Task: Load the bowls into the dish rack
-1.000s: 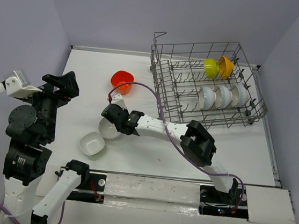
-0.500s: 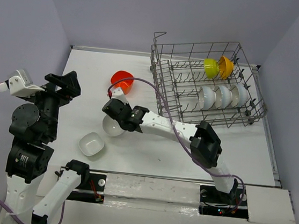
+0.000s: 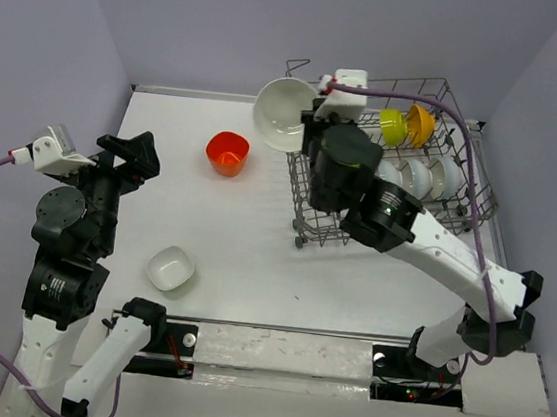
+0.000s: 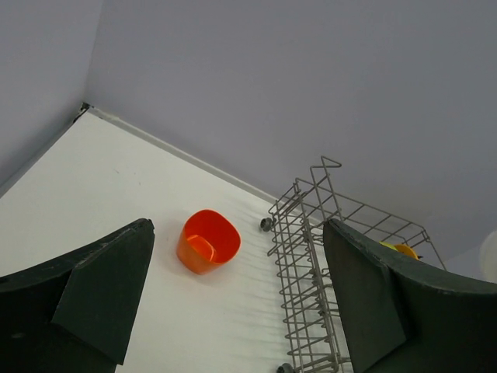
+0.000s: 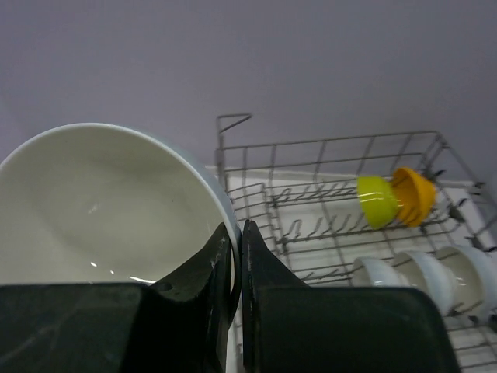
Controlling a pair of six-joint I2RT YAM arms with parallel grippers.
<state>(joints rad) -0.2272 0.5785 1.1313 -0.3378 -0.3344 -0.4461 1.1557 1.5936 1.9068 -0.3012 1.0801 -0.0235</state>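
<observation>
Near edge: a lone white glossy bowl (image 3: 171, 268) sits upright on the white flat table (image 3: 252, 266), just ahead of the left arm's base, in the same place as a second ago.
Left side: the left gripper (image 3: 134, 155) hangs above the table's left part with its jaws spread wide and nothing between them. The arm has shifted only a little since the earlier frame.
Mid table: a red-orange glossy bowl (image 3: 227, 152) stands upright, well apart from the lone white one and left of the rack. It has not moved.
Main change: a second ago the right arm lay low over the table, at a white bowl beside the lone one. It is now raised and reaches to the rack's far-left corner.
Right tool: the right gripper (image 5: 235, 241) is pinched on the rim of the lifted white glossy bowl (image 3: 285, 114), one finger inside and one outside.
Held bowl: it is off the table and tipped on its side, just left of the rack's far-left corner.
Rack: the grey metal wire dish rack (image 3: 460, 204) stands on the table's right half.
Rack, nearer row: three white glossy bowls (image 5: 423, 272) stand on edge among the prongs, as before.
Rack, far row: a lime green glossy bowl (image 3: 392, 127) and an orange-yellow glossy bowl (image 3: 421, 125) stand on edge, touching, also unchanged.
</observation>
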